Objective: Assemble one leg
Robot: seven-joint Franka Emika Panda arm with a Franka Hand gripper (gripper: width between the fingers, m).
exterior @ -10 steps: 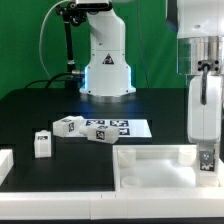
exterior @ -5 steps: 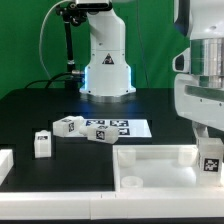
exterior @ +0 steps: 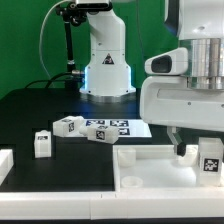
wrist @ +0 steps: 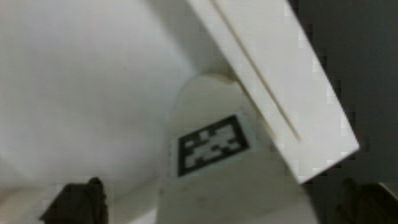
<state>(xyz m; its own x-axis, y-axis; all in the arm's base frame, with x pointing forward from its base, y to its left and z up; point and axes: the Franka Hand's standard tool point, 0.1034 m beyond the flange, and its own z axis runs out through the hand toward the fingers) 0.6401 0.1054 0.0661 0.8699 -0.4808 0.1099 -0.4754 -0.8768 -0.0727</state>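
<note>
A white leg (exterior: 211, 160) with a black-and-white tag stands upright at the right corner of the large white panel (exterior: 150, 165). My gripper (exterior: 198, 150) hangs over it with its jaws wide apart, one on each side of the leg. In the wrist view the leg (wrist: 214, 145) lies between the two dark fingertips (wrist: 80, 202), with gaps on both sides; my gripper (wrist: 222, 205) is open. Three more legs lie loose on the table: one (exterior: 42, 144) at the exterior view's left, one (exterior: 68, 125) and one (exterior: 100, 133) by the marker board.
The marker board (exterior: 125, 127) lies flat in the middle of the black table. A white part (exterior: 5, 162) shows at the exterior view's left edge. The robot's base (exterior: 105, 65) stands at the back.
The hand has turned about its upright axis over the leg and now shows its broad side. The leg has stayed at the panel's right corner. The loose legs have not moved.
</note>
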